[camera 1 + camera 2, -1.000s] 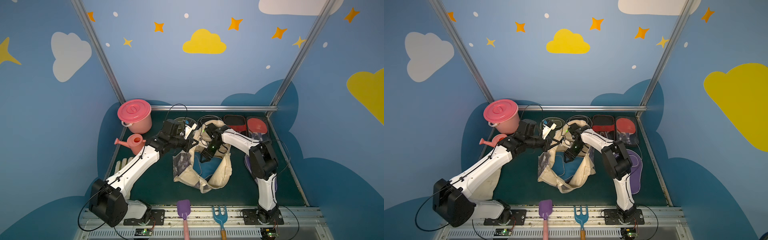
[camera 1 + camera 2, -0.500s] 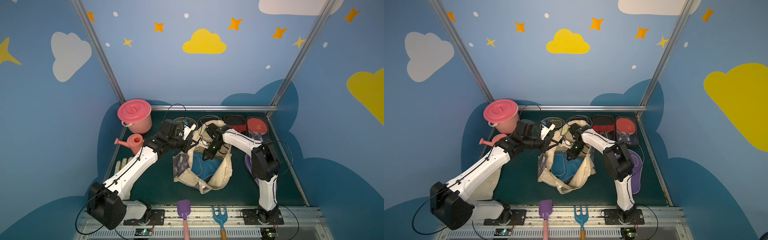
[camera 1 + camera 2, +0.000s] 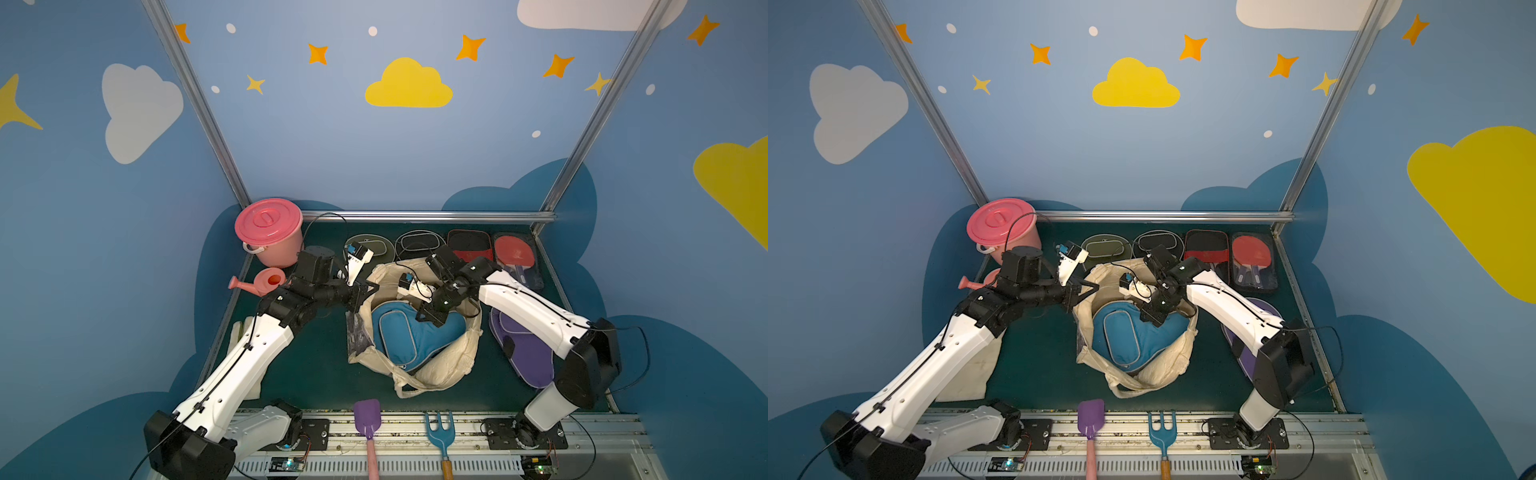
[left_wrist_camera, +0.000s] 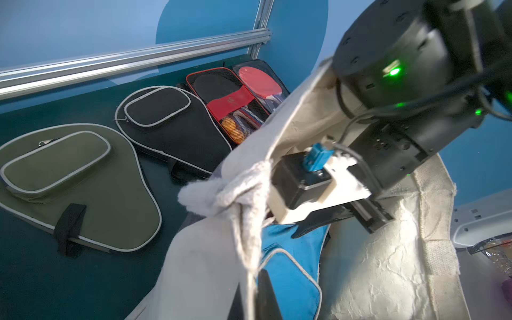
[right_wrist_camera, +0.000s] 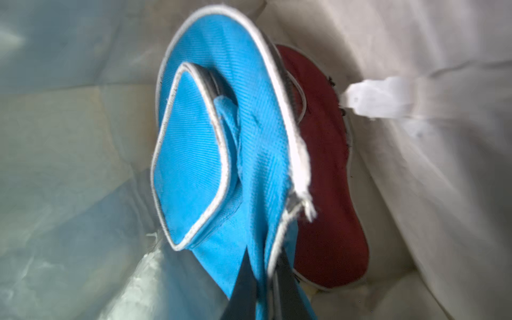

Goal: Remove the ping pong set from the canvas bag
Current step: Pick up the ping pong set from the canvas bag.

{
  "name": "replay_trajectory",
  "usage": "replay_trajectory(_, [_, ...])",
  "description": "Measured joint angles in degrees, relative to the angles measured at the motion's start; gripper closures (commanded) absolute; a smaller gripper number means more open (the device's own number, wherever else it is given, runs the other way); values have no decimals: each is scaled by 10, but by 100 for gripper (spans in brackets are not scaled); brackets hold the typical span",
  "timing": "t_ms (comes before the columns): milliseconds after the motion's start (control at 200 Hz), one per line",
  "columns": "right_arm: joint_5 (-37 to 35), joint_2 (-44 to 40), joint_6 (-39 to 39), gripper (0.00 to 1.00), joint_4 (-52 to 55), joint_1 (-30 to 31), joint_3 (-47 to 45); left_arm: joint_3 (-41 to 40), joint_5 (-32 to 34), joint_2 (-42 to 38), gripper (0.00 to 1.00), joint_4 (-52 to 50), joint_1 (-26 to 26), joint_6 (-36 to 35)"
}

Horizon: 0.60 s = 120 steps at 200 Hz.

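Observation:
The cream canvas bag (image 3: pixel 451 365) (image 3: pixel 1169 370) lies open mid-table. My left gripper (image 3: pixel 365 291) (image 4: pixel 253 293) is shut on the bag's rim (image 4: pixel 243 194), holding the mouth up. Inside, my right gripper (image 3: pixel 432 318) (image 5: pixel 263 279) is shut on the edge of a blue paddle case (image 3: pixel 407 336) (image 5: pixel 216 133). A maroon case (image 5: pixel 327 194) lies under it in the bag. Outside, along the back, lie an olive case (image 3: pixel 370 247), a black case (image 3: pixel 419 245) and two dark flat packs (image 3: pixel 469 245). A purple case (image 3: pixel 528 353) lies to the right, partly under my right arm.
A pink lidded bucket (image 3: pixel 268 230) and pink watering can (image 3: pixel 259 282) stand at the back left. A purple toy shovel (image 3: pixel 368 419) and blue toy rake (image 3: pixel 438 428) lie on the front rail. Pale cloth (image 3: pixel 245 332) lies under my left arm.
My right gripper has shut on the blue case's edge inside the bag. More of the blue case now shows in the bag's mouth. The left gripper keeps its hold on the rim.

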<state>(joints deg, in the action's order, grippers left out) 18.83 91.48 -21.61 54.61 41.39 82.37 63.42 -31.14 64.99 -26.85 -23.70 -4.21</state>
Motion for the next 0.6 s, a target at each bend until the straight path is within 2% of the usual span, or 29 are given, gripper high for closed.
replay_trajectory(210, [-54,-82,6,100,-10,4,1,0,20,6,94,3,1,4])
replay_trajectory(300, [-74,-112,10,100,-10,4,14,3,41,10,86,3,1,6])
replay_trajectory(335, [-80,-122,12,100,-10,4,22,6,50,12,79,2,1,7])
replay_trajectory(391, [-90,-137,13,100,-11,4,37,15,63,15,60,-2,1,9])
replay_trajectory(436, [-99,-146,13,100,-10,3,49,26,73,16,49,-7,2,7])
replay_trajectory(501, [-108,-155,12,100,-5,2,67,47,84,17,38,-12,4,3])
replay_trajectory(601, [-114,-156,14,100,2,-4,106,85,94,17,28,-19,8,-2])
